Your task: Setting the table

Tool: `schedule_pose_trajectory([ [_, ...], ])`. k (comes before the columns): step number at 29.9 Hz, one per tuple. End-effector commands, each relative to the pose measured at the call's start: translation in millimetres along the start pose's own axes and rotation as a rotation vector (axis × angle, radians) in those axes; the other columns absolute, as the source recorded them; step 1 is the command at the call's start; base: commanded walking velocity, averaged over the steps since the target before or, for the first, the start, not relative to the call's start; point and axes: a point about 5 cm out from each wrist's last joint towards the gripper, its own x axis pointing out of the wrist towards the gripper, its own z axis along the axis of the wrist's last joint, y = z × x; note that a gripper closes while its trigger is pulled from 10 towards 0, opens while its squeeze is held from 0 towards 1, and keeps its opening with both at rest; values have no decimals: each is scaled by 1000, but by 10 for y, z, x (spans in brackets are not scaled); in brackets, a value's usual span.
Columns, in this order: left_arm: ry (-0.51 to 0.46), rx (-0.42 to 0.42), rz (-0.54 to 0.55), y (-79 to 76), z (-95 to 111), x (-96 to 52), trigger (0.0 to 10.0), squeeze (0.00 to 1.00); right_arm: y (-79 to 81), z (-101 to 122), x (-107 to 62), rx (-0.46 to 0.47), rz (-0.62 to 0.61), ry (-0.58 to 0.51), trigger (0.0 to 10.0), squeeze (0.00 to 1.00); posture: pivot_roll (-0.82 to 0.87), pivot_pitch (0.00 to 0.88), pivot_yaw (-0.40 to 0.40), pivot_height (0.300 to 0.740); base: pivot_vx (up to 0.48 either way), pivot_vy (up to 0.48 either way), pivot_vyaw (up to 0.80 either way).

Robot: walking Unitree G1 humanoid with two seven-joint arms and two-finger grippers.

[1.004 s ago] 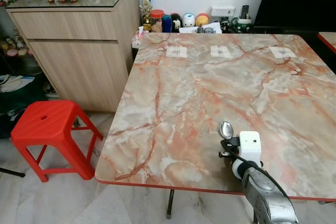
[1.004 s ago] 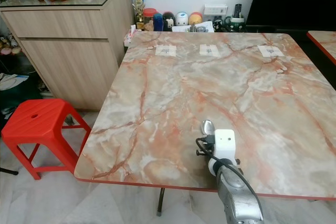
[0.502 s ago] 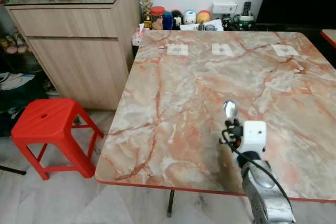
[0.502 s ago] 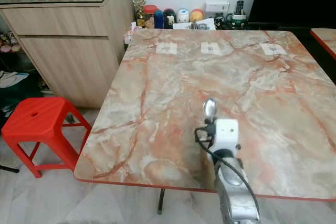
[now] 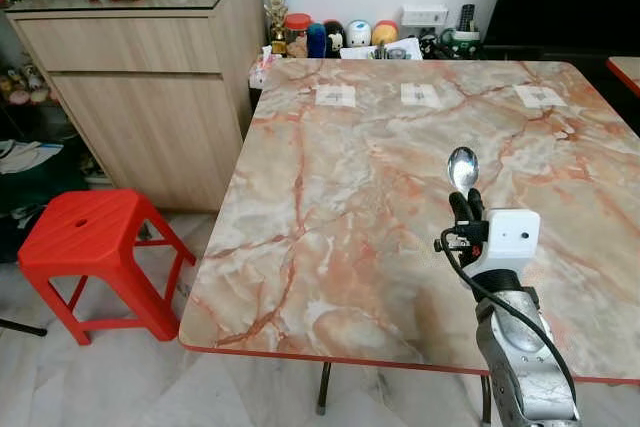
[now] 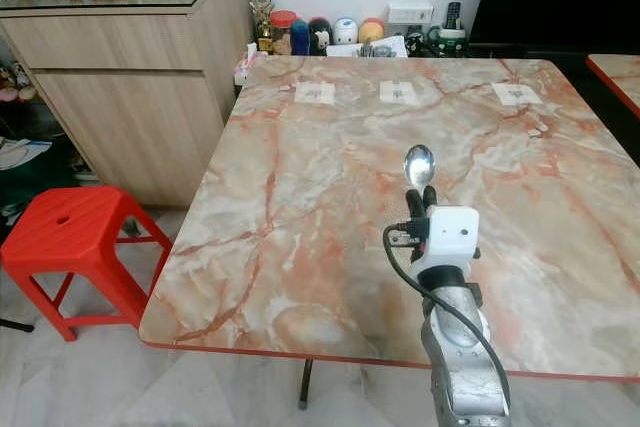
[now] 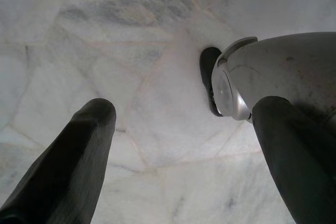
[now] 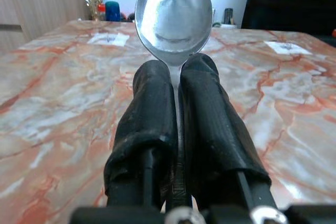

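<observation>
Above the marble table [image 5: 330, 207], right gripper [image 5: 467, 205] jaws clenched on spoon [image 5: 462, 168] handle, bowl protruding beyond them

light: bright, even | shadows: soft | focus: sharp; left wrist view slightly soft

Square marble-patterned table [image 5: 330, 207], pink-orange veins, red edge. Three white tape patches [image 5: 421, 95] lie in a row near its far edge. A red plastic stool [image 5: 88, 244] stands on the pale marble floor [image 5: 120, 387] just beside it.
</observation>
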Motion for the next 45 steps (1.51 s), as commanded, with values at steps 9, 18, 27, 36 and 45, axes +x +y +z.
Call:
schedule_pose_trajectory([
  [9,28,-21,34,11,-8,9,10000,0,0,47,9,-22,7,-35,10000,0,6,0,-7,740,0,0,0],
  [18,10,-30,57,100,67,22,10000,0,13,76,105,-8,-17,-55,10000,0,7,0,-6,740,0,0,0],
  [27,15,-24,100,313,34,-17,10000,0,7,60,85,9,-49,-51,10000,0,-1,0,-2,740,0,-66,0],
  [36,18,-10,83,244,19,-12,10000,0,13,33,71,43,-77,-42,10000,0,1,15,-6,740,0,-401,-392],
  [45,21,-13,65,149,5,-3,10000,0,53,82,78,53,-64,-71,10000,0,2,29,-12,740,0,-472,0],
])
